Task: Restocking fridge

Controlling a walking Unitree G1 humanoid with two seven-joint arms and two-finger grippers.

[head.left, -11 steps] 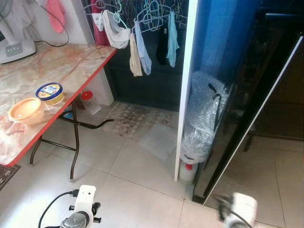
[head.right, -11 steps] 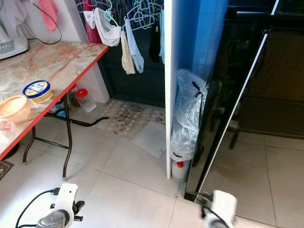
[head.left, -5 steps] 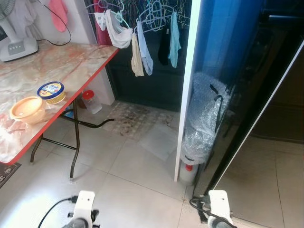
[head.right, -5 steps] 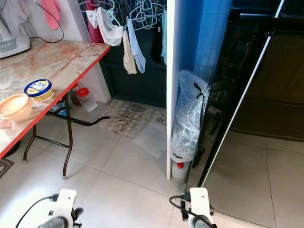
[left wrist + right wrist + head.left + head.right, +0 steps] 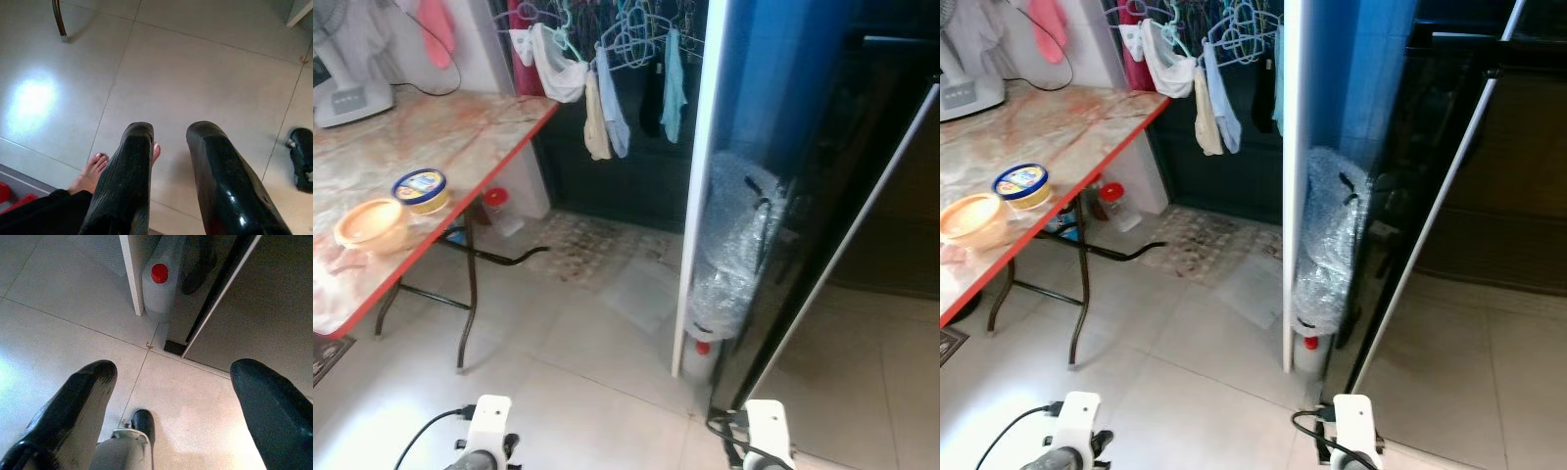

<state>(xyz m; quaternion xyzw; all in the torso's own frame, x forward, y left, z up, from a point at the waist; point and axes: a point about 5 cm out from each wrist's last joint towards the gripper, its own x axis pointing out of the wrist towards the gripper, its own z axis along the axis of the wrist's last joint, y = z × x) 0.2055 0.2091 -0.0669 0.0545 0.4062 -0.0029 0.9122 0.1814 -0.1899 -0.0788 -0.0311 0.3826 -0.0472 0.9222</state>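
The fridge stands at the right, its black glass door [image 5: 847,225] edged with a white strip, with a separate white panel to its left. On the red-edged marble table [image 5: 460,127] at the left sit a tub with a blue and yellow lid [image 5: 421,189] and a tan bowl [image 5: 370,223]. Both arms hang low over the floor tiles. My left gripper [image 5: 168,134] is open by a narrow gap and holds nothing. My right gripper [image 5: 173,374] is open wide above a tile joint, near the door's lower corner.
A bubble-wrap bundle [image 5: 736,245] and a grey jug with a red cap [image 5: 159,289] sit between panel and door. Clothes on hangers [image 5: 607,88] hang behind. A red-lidded jar [image 5: 494,206] stands under the table; a fan [image 5: 347,93] on it. A person's bare foot [image 5: 95,169] is close behind my left gripper.
My right arm swung inward from the far right a second ago and is still moving. The view has shifted slightly and is a little blurred.
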